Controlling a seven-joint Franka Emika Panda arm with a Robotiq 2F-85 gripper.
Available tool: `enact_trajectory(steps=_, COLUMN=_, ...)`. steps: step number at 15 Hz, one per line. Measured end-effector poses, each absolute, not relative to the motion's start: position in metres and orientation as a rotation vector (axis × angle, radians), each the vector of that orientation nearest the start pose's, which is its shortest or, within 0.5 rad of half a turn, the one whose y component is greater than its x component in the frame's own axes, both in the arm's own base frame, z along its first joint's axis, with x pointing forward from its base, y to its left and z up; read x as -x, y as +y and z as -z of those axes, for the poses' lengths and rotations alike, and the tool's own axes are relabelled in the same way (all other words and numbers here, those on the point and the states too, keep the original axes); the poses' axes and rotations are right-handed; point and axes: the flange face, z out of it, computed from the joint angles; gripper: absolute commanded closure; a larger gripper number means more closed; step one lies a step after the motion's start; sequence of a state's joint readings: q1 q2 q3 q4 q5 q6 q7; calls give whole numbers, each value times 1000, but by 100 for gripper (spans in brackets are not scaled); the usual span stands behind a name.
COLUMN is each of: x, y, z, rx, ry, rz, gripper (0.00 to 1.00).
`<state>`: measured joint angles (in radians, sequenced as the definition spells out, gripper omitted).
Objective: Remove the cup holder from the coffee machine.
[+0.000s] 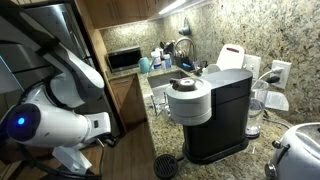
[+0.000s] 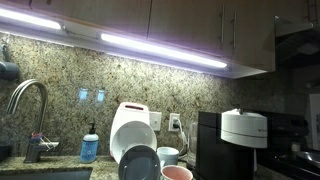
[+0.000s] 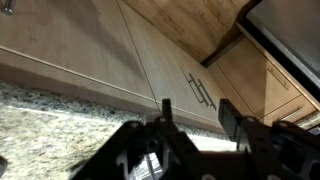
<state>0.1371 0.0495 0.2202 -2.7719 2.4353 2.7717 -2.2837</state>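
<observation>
With the cup holder (image 1: 165,165) lying on the counter (image 1: 245,162) just beside the coffee machine (image 1: 205,115), its removal is seemingly completed, the empty hand (image 3: 195,108) being held partly spread, and no further withdrawal is being called for.

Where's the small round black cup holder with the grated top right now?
In an exterior view, the small round black plastic cup holder lies on the granite countertop near the picture's bottom edge, just left in frame of the tall black coffee machine.
</observation>
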Motion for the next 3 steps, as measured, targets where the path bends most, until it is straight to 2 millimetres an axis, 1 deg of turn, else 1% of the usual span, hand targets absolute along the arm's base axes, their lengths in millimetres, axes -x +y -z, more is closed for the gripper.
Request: enact_trajectory(steps=3, x=-297, y=83, z=-171, rx=2639, ry=-321, rz=716, gripper=38)
